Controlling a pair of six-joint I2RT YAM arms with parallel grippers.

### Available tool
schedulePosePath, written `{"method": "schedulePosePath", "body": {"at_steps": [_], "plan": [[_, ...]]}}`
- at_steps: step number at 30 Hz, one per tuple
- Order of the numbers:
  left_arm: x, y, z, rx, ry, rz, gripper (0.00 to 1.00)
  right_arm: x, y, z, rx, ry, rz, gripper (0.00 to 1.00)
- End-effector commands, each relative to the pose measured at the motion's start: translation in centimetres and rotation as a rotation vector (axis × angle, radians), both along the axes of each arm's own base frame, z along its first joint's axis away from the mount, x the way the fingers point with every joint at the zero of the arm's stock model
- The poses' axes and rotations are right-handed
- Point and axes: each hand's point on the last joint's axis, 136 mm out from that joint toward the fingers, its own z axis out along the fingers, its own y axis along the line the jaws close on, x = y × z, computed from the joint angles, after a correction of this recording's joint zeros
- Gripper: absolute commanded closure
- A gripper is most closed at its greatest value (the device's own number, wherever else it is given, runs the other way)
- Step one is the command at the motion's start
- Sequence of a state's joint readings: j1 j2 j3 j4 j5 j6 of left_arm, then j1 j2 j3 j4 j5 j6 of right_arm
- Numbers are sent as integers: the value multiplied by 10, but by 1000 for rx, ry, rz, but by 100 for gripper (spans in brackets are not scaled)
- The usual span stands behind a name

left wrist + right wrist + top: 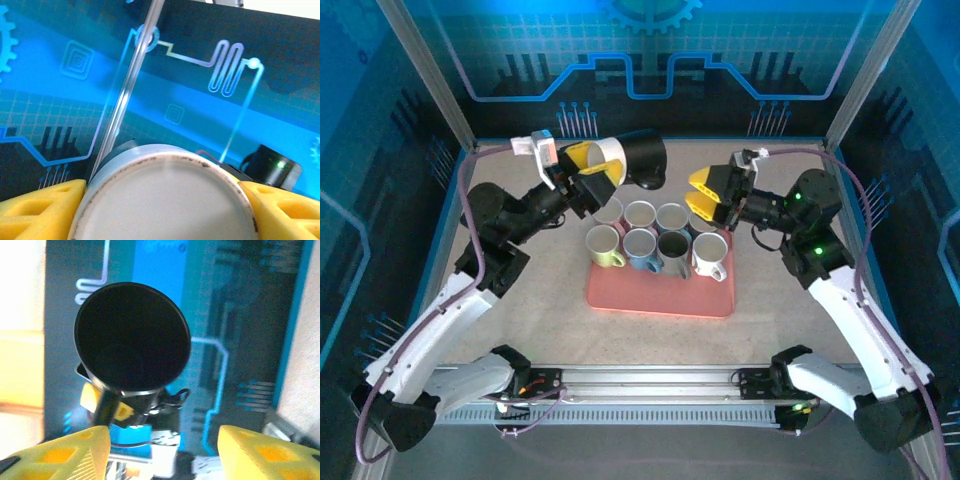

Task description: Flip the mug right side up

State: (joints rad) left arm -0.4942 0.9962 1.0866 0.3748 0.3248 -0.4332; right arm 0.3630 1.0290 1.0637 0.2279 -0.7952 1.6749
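Bare table (540,290) left of tray (660,295), mug (638,158) sideways above its far edge, base in my clenched left gripper (590,170), right gripper (703,194) released.

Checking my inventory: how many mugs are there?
9. One held mug in the left gripper; eight on the pink tray, two rows of four. The back row is partly hidden.

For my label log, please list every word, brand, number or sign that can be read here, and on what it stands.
No readable text in any view.
Backdrop: only drawn circuit lines and a gear shape, no letters.
Held mug in the left tool, mugs on the tray: plain, no print seen.
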Motion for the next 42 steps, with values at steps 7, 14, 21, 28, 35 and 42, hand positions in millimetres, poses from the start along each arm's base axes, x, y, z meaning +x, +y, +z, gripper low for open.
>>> {"method": "schedulePosePath", "body": {"at_steps": [7,14,21,28,35,42], "plan": [[-51,11,43,2,-279,-41,56,-47,33,38,100,-48,225,40],[-51,15,36,45,-289,4,56,-55,31,42,100,-67,240,44],[-46,13,28,73,-271,11,55,-58,39,44,105,-92,251,44],[-41,6,20,96,-259,-6,56,-56,53,52,139,-101,282,45],[-45,-7,15,132,-284,-47,56,-48,63,40,131,-80,283,57],[-53,-15,-1,230,-304,-60,50,-33,64,41,185,-77,276,91]]}}
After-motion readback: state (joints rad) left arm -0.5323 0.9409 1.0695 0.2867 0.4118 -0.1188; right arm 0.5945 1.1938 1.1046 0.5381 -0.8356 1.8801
